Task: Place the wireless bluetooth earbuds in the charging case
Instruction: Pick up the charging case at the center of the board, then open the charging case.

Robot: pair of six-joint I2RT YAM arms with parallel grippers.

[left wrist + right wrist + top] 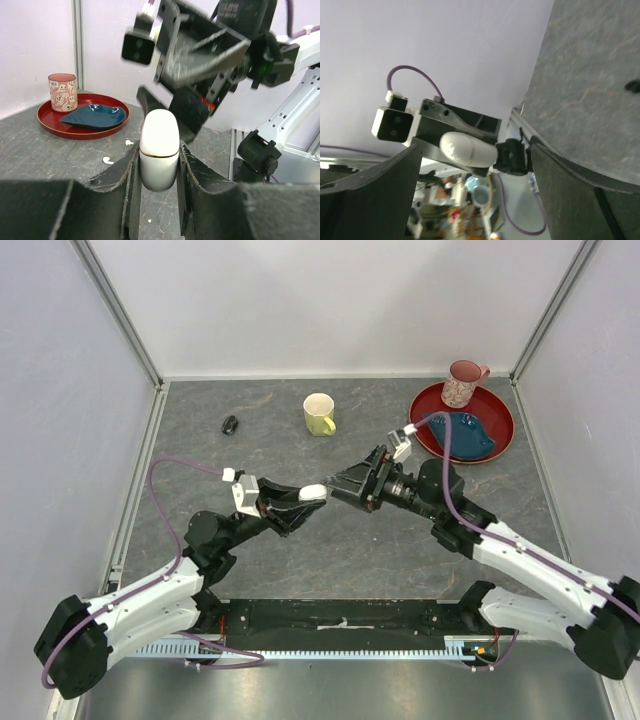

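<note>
Fixed camera high overhead; wrist cameras close-in, face to face, white case (159, 150) common to all three.

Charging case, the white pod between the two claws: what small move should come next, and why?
Probably the right gripper should draw straight back. The left gripper is clamped on the charging case, while the right one's jaws stand wide open at its free end, gripping nothing.
</note>
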